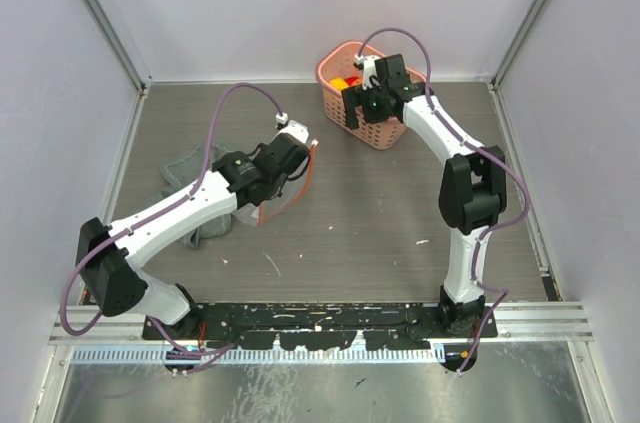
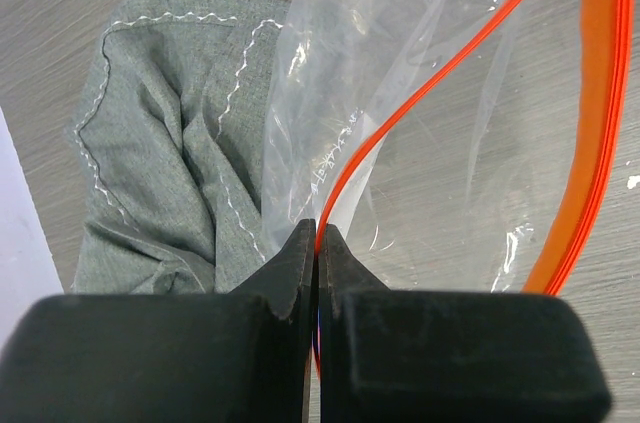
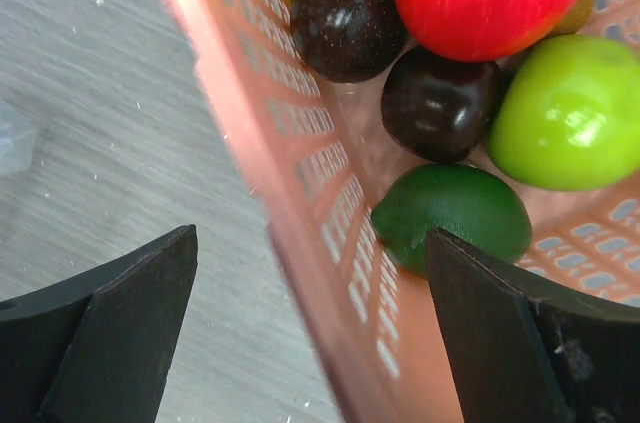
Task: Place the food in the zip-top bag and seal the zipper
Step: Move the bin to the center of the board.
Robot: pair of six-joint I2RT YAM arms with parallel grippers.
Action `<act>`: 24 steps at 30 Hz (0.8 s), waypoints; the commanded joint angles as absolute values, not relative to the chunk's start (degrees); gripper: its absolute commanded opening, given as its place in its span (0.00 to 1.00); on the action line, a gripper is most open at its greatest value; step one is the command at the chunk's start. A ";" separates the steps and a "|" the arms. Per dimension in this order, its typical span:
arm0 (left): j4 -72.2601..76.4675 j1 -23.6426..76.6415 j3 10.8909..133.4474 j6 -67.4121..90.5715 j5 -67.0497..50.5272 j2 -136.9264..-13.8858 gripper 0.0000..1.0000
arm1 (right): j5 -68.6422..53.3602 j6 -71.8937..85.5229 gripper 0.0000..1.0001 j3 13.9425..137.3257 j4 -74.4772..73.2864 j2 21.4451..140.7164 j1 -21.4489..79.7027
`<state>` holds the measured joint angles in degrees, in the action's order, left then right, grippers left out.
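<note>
1. Top external: the left arm bends low over the grey worktop (image 1: 380, 213), its left tool (image 1: 305, 165) at the clear, crinkly zip-top bag (image 1: 285, 198). The right arm stretches to the pink plastic basket (image 1: 335, 63).
2. Left wrist: the left tool (image 2: 317, 243) is pinched on the red-orange zipper (image 2: 420, 93), and the frame cuts off the bag (image 2: 400, 23).
3. Right wrist: the right tool (image 3: 308, 243) gapes astride the basket wall (image 3: 300, 143). At least seven fruits (image 3: 455, 213) show, several cropped.

No legible text, label, brand or number is shown in any view (faint white marks on the zip-top bag (image 2: 400, 53) cannot be read).
</note>
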<state>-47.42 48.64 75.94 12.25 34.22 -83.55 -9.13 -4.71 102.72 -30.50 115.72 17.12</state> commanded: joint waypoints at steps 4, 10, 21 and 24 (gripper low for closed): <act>-47.01 49.23 77.85 11.38 35.39 -82.18 0.00 | -10.54 1.10 0.98 93.55 -39.28 105.32 17.14; -47.02 49.50 77.77 11.37 35.33 -81.68 0.00 | -9.94 5.05 0.98 85.80 -39.37 97.05 17.49; -46.51 49.72 77.43 11.45 34.28 -80.75 0.00 | -12.57 7.42 0.97 81.04 -38.96 89.49 18.01; -46.33 49.68 77.35 11.40 34.06 -80.34 0.00 | -13.13 6.67 0.97 82.72 -38.18 89.00 17.87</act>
<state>-47.42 49.50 75.94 12.12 34.15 -83.35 -11.42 6.28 81.06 -39.55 92.18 17.58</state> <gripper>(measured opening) 0.009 0.972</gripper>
